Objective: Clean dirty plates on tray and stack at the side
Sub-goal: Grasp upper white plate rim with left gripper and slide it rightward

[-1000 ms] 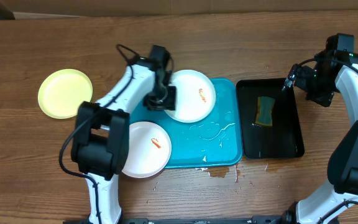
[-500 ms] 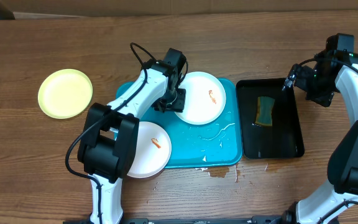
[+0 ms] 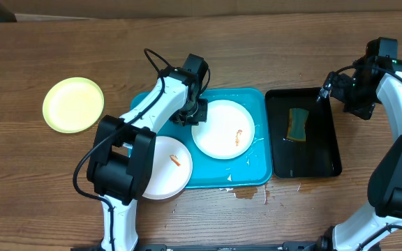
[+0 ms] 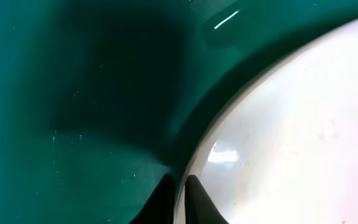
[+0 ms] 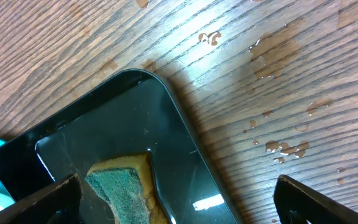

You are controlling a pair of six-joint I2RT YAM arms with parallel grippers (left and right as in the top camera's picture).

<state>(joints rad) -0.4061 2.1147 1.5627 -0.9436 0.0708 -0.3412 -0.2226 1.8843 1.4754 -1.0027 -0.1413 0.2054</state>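
Note:
A white plate with an orange-red smear lies on the turquoise tray. My left gripper is shut on this plate's left rim; the left wrist view shows the fingers pinching the rim of the white plate over the tray. A second white smeared plate hangs over the tray's front left corner. A lime-rimmed plate lies on the table at the far left. My right gripper is open and empty above the black tray's far right corner.
A black tray with a green-yellow sponge stands right of the turquoise tray; both also show in the right wrist view, the tray and the sponge. Water drops lie on the wood and in front of the tray.
My left gripper has dragged the smeared white plate from the tray's far edge toward the front right, into the tray's middle. The right arm has not moved.

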